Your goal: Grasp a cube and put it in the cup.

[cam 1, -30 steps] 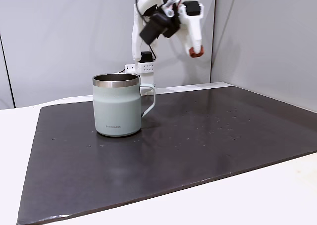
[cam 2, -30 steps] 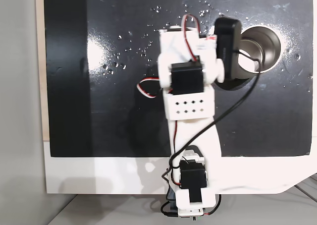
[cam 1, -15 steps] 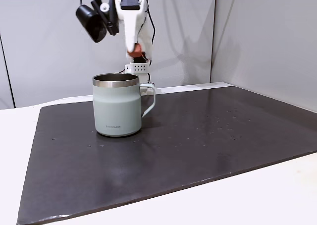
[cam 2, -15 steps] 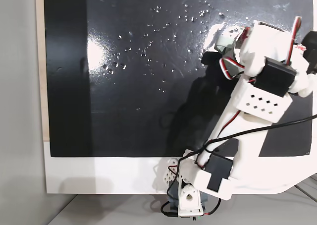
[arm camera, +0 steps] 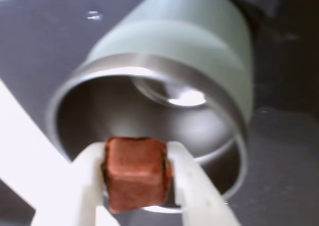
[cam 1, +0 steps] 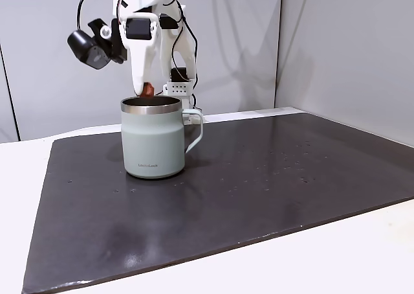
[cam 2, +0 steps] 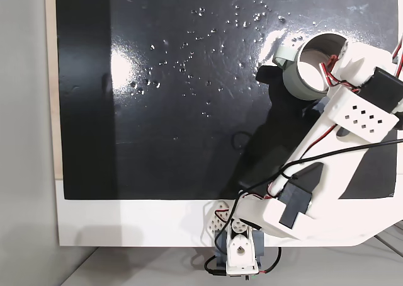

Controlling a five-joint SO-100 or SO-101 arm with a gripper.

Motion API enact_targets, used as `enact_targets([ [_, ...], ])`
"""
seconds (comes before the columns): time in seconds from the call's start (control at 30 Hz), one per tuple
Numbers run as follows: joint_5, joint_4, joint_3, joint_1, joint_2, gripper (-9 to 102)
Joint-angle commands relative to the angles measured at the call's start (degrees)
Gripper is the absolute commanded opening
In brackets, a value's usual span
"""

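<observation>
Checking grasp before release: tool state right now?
Tool: closed on the cube, held just above the cup's open mouth, not released yet.

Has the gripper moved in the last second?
Yes. In the side fixed view the gripper swung left, from right of the cup to just above its rim, holding the cube.

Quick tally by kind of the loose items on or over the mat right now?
Cube, reddish-orange, held in the gripper above the cup: 1
Cup, pale grey-green, standing on the dark mat: 1
Total: 2
</observation>
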Motion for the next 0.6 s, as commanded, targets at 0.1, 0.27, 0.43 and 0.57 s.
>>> enact_targets([
  [0.1,-1.41,3.69,-3.78,-0.44,0.44,2],
  [0.27,-1.76,5.98,-3.87,-1.41,0.70,12],
  [0.43,-1.67,7.73,-3.87,-1.67,0.79,28],
  [0.57,-1.58,7.91,-3.96,-1.32,1.05,28],
])
